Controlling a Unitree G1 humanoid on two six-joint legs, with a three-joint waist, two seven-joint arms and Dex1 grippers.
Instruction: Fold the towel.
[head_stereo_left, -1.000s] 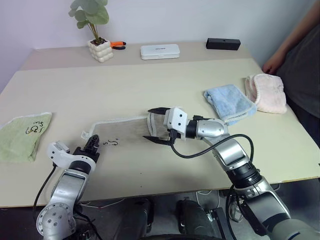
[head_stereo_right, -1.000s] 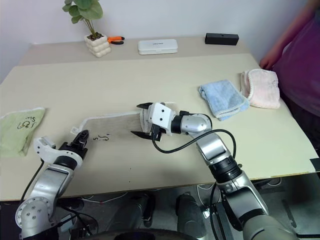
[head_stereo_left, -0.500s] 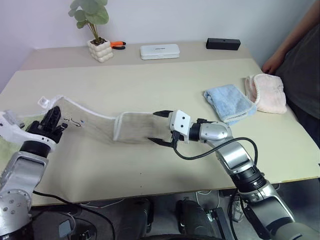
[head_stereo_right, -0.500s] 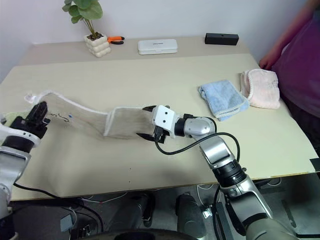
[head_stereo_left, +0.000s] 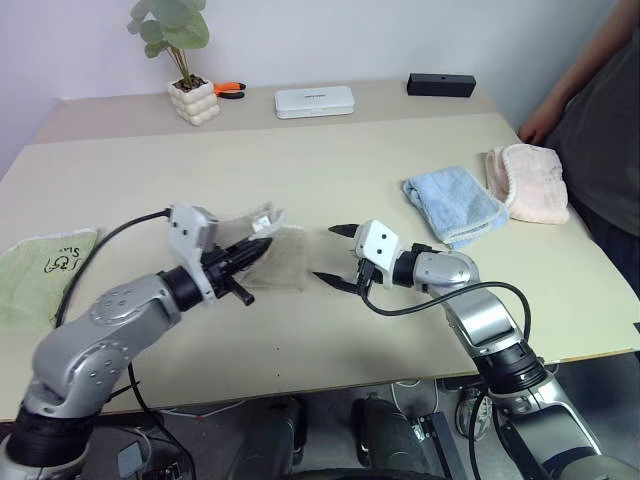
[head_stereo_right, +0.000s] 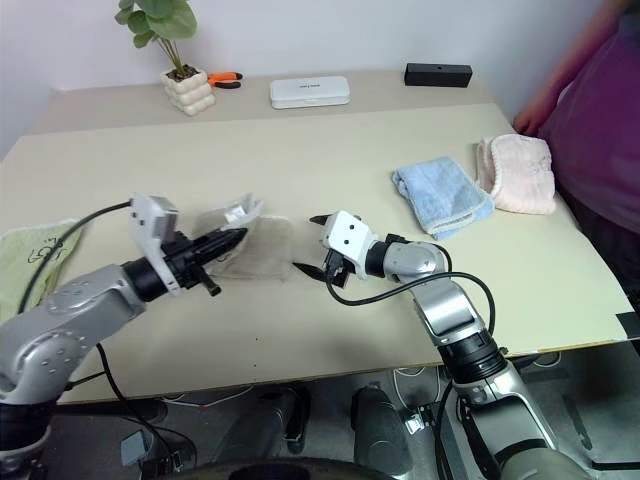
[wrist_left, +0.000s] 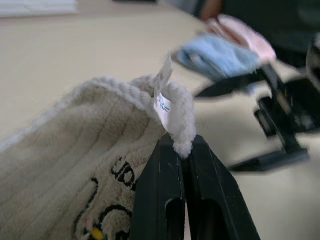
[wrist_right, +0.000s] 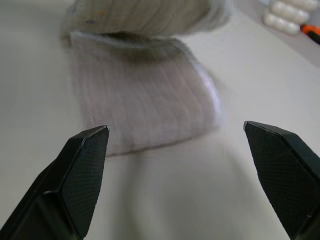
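Nearest, the left gripper (head_stereo_left: 257, 245) is clamped on a corner of the towel (head_stereo_left: 275, 270), which lies doubled on the table (head_stereo_left: 300, 170) just beside the right gripper (head_stereo_left: 338, 255), its fingers spread wide and empty. Lay that corner squarely over the lower layer's edge before releasing.

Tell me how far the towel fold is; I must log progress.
Done: the towel is doubled, its upper layer carried over the lower. In hand: the left gripper is shut on its corner, off the table. Left: laying that corner down; the right gripper is open, beside the towel.
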